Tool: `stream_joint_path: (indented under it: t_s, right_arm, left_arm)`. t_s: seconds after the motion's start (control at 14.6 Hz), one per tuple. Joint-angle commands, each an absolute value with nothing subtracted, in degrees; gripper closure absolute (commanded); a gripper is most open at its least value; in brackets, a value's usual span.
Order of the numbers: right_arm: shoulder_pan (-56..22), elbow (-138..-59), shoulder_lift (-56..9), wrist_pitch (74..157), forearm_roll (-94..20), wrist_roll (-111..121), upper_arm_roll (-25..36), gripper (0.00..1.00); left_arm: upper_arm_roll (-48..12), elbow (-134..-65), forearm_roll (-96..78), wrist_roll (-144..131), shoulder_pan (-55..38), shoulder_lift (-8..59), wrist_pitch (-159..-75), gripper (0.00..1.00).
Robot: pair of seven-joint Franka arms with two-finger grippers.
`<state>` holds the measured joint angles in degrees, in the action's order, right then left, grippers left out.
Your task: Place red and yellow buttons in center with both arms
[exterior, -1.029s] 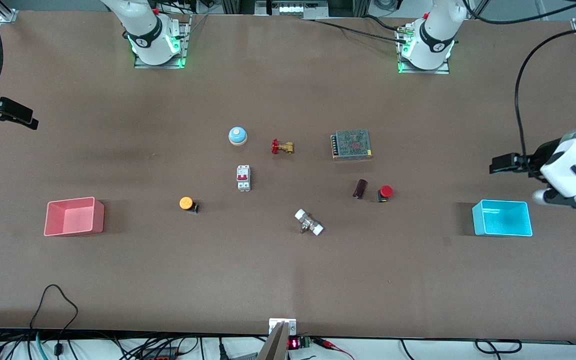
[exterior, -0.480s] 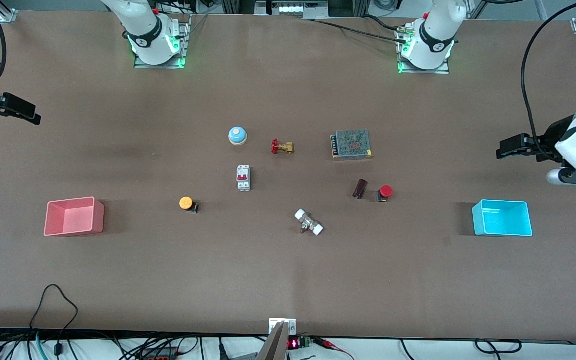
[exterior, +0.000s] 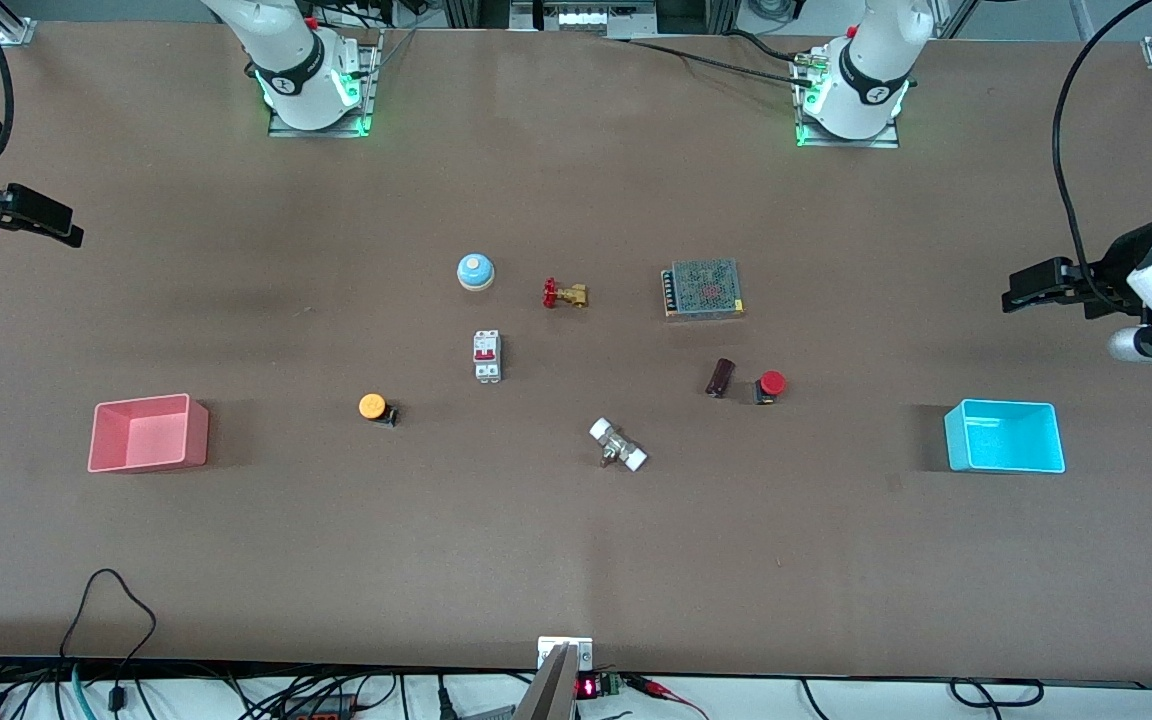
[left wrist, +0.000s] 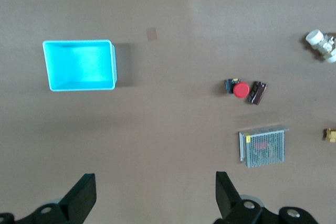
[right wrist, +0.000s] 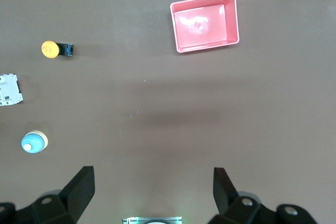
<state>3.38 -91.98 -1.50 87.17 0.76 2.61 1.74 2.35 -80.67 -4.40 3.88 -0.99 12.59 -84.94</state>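
Currently, both grippers hang with fingers spread wide, holding nothing: left gripper (exterior: 1021,298) over the left arm's end of the table, right gripper (exterior: 61,228) over the right arm's end. Red button (exterior: 770,384) lies beside a dark cylinder (exterior: 720,377); yellow button (exterior: 374,407) lies nearer the pink bin (exterior: 148,432).

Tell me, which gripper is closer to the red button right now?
The left. The left gripper, open, hangs above bare table by the cyan bin, at the red button's end. The right gripper, also open, hangs past the pink bin.
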Motion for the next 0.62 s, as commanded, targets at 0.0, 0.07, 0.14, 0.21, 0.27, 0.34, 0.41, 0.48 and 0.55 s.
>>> stream_joint_path:
  t_s: [0.0,0.07,0.14,0.21,0.27,0.34,0.41,0.48,0.55]
  right_arm:
    - [4.4,-93.4,0.4,86.6,1.0,2.6,1.0,0.0]
    - [4.4,-93.4,0.4,86.6,1.0,2.7,1.1,0.0]
    - [4.3,-93.3,0.4,86.6,1.0,2.6,1.1,0.0]
    - [4.3,-93.4,0.4,86.5,1.0,2.5,1.1,0.0]
    - [4.3,-93.4,0.4,86.4,0.9,2.5,1.1,0.0]
    - [4.3,-93.3,0.4,86.4,0.9,2.5,1.1,0.0]
    - [4.4,-93.3,0.4,86.4,0.8,2.5,1.1,0.0]
    - [4.4,-93.3,0.4,86.4,0.8,2.5,1.1,0.0]
    - [4.4,-93.3,0.4,86.4,0.7,2.5,1.1,0.0]
  left_arm:
    - [2.1,-79.6,-4.3,5.1,-0.9,12.0,-82.1,0.0]
    - [2.1,-79.9,-4.2,5.1,-0.8,10.9,-81.7,0.0]
    - [2.2,-80.0,-4.2,4.5,-0.8,10.6,-81.2,0.0]
    - [2.2,-80.3,-4.2,4.3,-0.5,9.9,-80.8,0.0]
    - [2.3,-80.9,-4.2,4.3,-0.2,8.9,-80.7,0.0]
    - [2.4,-81.6,-4.2,4.4,0.3,7.9,-80.7,0.0]
    - [2.3,-82.0,-4.2,4.4,0.9,7.1,-80.7,0.0]
    - [2.3,-82.4,-4.2,4.4,1.1,6.4,-80.6,0.0]
    - [2.3,-83.2,-4.1,4.5,1.1,5.5,-80.7,0.0]
